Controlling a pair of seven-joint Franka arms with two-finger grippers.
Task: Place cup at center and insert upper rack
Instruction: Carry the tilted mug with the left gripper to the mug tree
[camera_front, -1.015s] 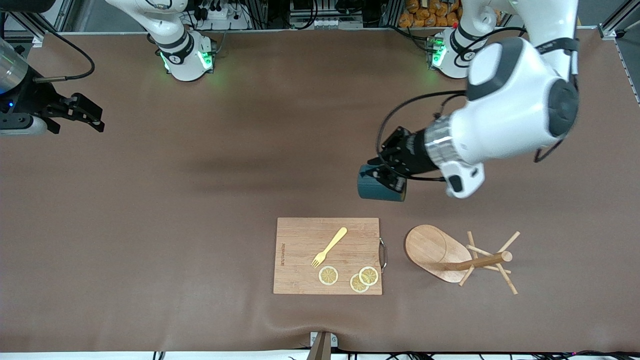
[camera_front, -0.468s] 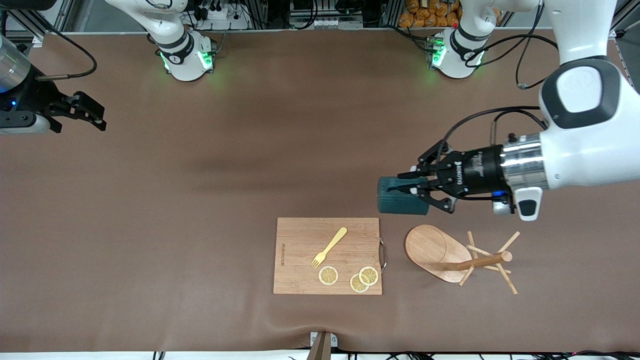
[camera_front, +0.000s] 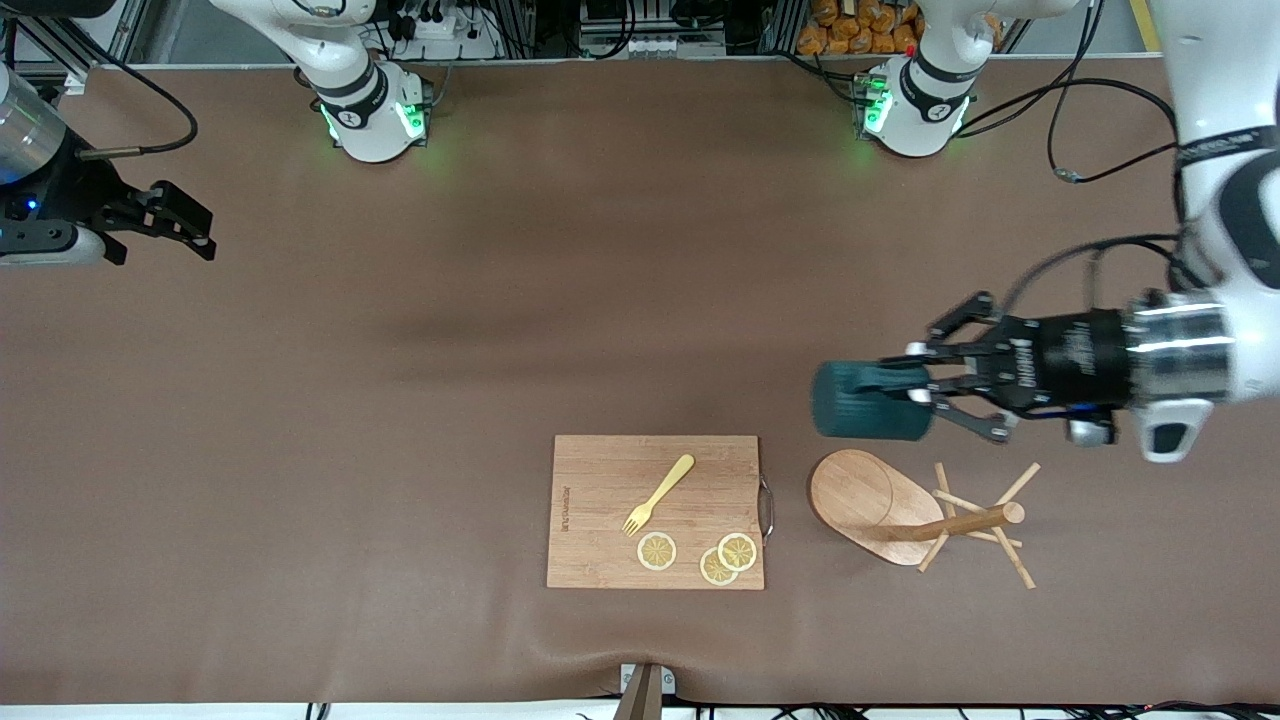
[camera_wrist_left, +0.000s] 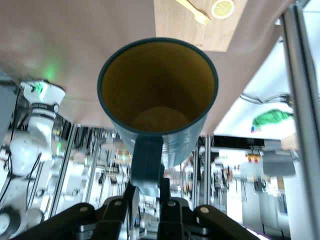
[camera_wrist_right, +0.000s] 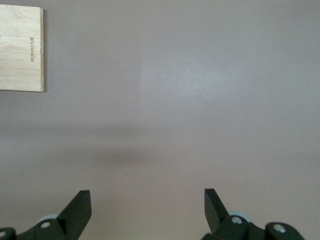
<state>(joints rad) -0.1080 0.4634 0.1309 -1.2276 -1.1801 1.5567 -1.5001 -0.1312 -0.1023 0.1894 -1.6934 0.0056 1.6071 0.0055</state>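
Observation:
The cup (camera_front: 865, 400) is dark teal with a tan-yellow inside (camera_wrist_left: 157, 95) and hangs on its side in the air. My left gripper (camera_front: 915, 385) is shut on the cup's small handle (camera_wrist_left: 147, 165). Cup and gripper are over the bare table, just above the upper rack (camera_front: 865, 500). This wooden mug tree stands upright on its base. My right gripper (camera_front: 200, 232) waits open and empty over the right arm's end of the table, fingers (camera_wrist_right: 80, 207) wide apart.
A rectangular wooden cutting board (camera_front: 600, 540) lies beside the rack's base, toward the right arm's end. It carries a yellow fork (camera_front: 658, 493) and three lemon slices (camera_front: 657, 551). Its corner (camera_wrist_right: 20, 47) shows in the right wrist view.
My left arm has swung the cup toward its own end of the table and closer to the rack. The right gripper has barely shifted.

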